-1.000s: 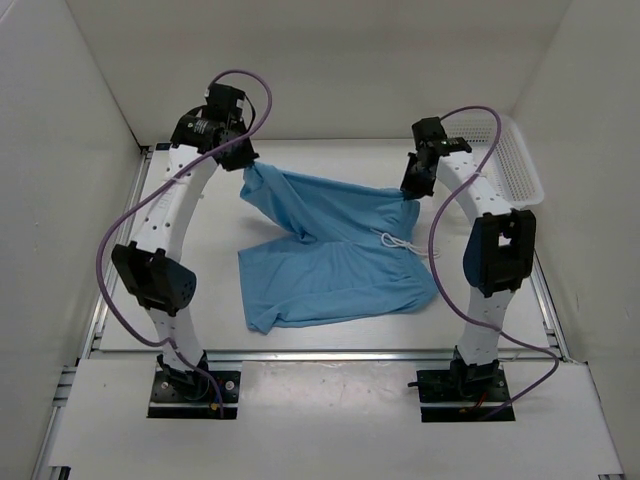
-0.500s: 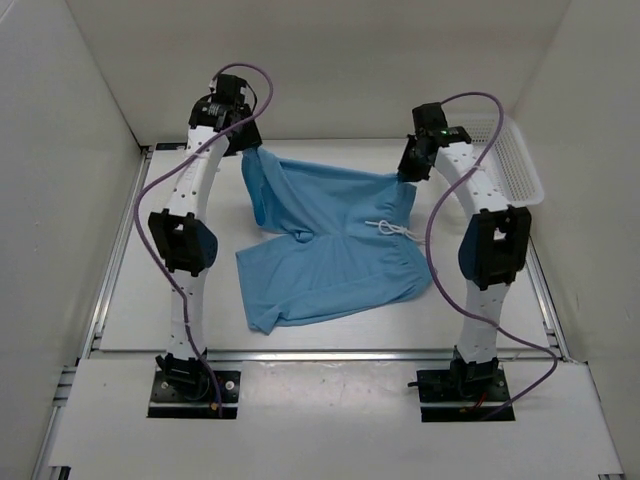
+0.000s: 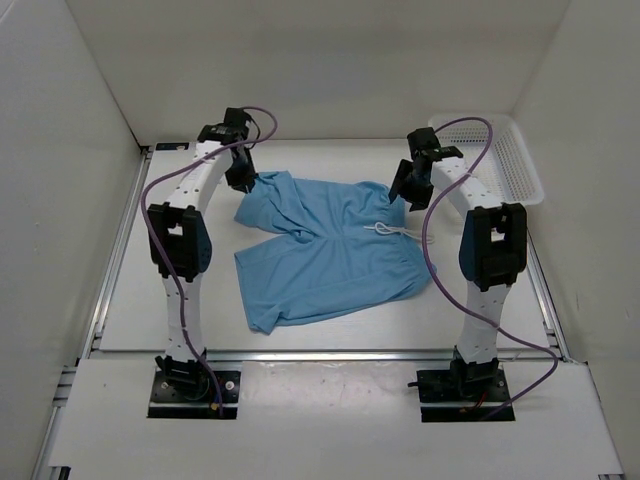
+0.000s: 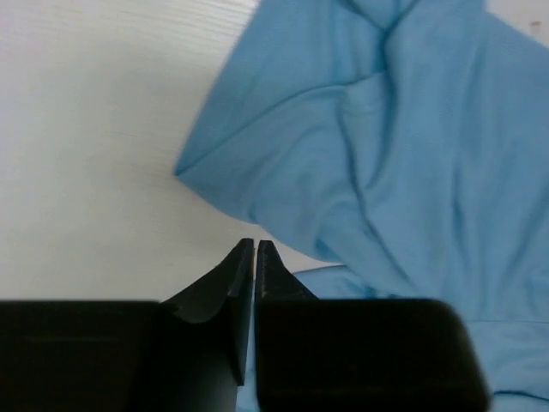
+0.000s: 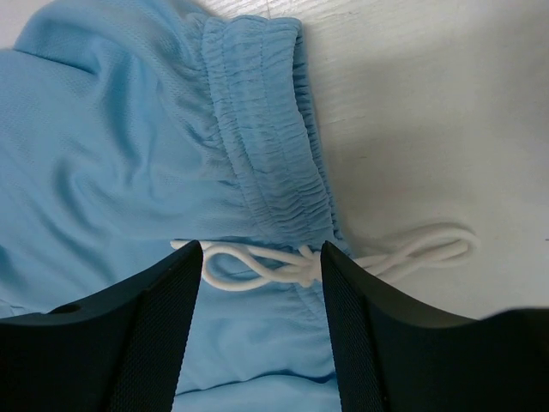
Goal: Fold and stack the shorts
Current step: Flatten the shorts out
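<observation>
One pair of shorts, is that all?
Yes, light blue and soft. They lie in the middle of the table, a bit to the far side.
Are they flat?
Mostly. The near leg is spread out. The far leg is bunched up and wrinkled at its end.
Which way do they point?
Legs to the left, the gathered waistband to the right. A thin white drawstring lies in loops, partly on the table.
What about the hands?
The left hand is closed with nothing in it, by the far leg. The right hand is open over the waistband.
And around them?
The table is white. A white mesh basket sits in the far right corner. Plain white walls stand on three sides.
</observation>
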Robot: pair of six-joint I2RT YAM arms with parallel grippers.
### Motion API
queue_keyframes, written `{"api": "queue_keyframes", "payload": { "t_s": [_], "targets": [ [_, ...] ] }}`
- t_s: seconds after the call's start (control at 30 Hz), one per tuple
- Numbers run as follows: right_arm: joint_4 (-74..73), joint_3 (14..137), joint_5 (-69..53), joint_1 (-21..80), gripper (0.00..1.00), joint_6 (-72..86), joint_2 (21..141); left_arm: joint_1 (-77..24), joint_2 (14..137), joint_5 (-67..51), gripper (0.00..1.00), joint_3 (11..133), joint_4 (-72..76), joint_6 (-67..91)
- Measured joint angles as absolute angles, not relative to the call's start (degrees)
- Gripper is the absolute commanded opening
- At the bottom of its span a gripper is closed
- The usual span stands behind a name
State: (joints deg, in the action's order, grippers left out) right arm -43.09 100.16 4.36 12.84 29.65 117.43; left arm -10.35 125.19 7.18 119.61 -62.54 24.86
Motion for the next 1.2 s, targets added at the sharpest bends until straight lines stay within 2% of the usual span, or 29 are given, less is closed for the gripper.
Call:
{"api": "queue_keyframes", "payload": {
  "t_s": [0.07,0.1,0.13,0.17,0.3,0.63,0.73,0.77,0.83,0.87,0.97,1.2],
  "targets": [
    [-42.89,99.55,4.34,12.84,0.61,29.67,117.34,-12.01,126.45,6.59,0.32,122.34,-62.96,24.38],
    [-42.94,99.5,4.32,12.84,0.61,29.71,117.34,-12.69,127.72,6.28,0.55,124.29,-62.87,24.23],
    [-43.0,99.53,4.32,12.84,0.61,29.61,117.34,-13.39,129.38,5.87,0.57,126.41,-62.65,23.86],
    [-43.11,99.55,4.32,12.84,0.61,29.58,117.34,-13.93,131.24,5.37,0.66,128.75,-62.59,23.99],
    [-43.77,99.98,4.38,12.84,0.61,29.28,117.4,-14.44,140.0,3.99,0.67,137.36,-62.83,24.8],
    [-44.62,100.73,4.58,12.84,0.62,28.25,117.64,-13.5,150.06,2.11,0.63,142.28,-63.07,27.29],
    [-44.97,101.14,4.6,12.84,0.62,28.05,118.13,-13.52,150.34,1.89,0.48,142.91,-62.54,28.21],
    [-44.99,101.41,4.6,12.84,0.62,28.05,118.39,-13.52,150.5,1.67,0.3,143.0,-62.35,28.56],
    [-45.1,101.86,4.62,12.84,0.65,28.03,119.09,-13.52,150.71,1.21,0.13,143.0,-62.15,29.15],
    [-45.1,102.02,4.62,12.84,0.66,28.01,119.44,-13.52,150.76,0.91,0.1,143.0,-62.17,29.17],
    [-45.45,103.04,4.73,12.84,0.74,27.81,121.14,-13.52,150.76,0.56,0.1,142.93,-61.82,29.12],
    [-46.63,107.74,4.4,12.84,0.72,27.31,127.52,-13.52,146.54,0.86,0.1,135.7,-60.71,28.93]
  ]
}}
